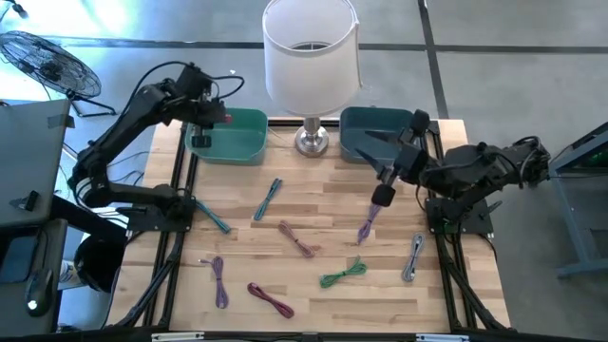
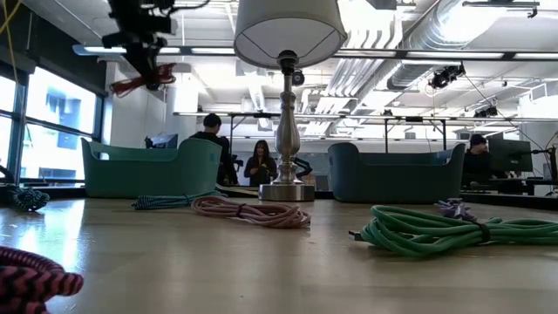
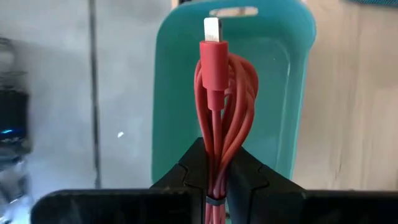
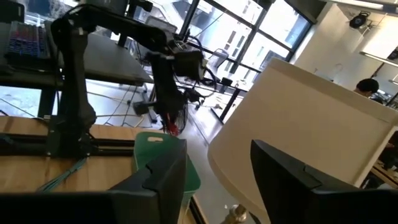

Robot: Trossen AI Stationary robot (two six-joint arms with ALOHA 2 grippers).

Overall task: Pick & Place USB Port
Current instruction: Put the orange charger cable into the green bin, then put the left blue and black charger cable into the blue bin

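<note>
A coiled red USB cable (image 3: 221, 93) is in my left gripper (image 3: 214, 171), which is shut on it. The gripper (image 1: 217, 118) hangs over the left rim of the teal-green bin (image 1: 237, 142) at the table's far left. The low view shows the cable (image 2: 138, 83) high above the bin (image 2: 148, 170). My right gripper (image 4: 217, 165) is raised over the table's right part, near the dark blue bin (image 1: 366, 133). It points level toward the lamp and the left arm and is open, with nothing between its fingers. My left gripper pinches the bundled strands of the red coil (image 3: 217, 158) between its two fingers, close to the small tie (image 3: 214, 200). Several strands lie in the pinch. The fingers slant downward and cross the coil. The plug end (image 3: 212, 37) sticks out past the fingertips, clear above the bin.
A lamp (image 1: 311, 57) stands at the far middle, between the two bins. Several bundled cables lie on the wood: teal (image 1: 269, 198), pink (image 1: 296, 237), purple (image 1: 366, 228), green (image 1: 344, 274), grey (image 1: 414, 256), another purple (image 1: 219, 280) and a red-pink one (image 1: 271, 299). People sit beyond the table.
</note>
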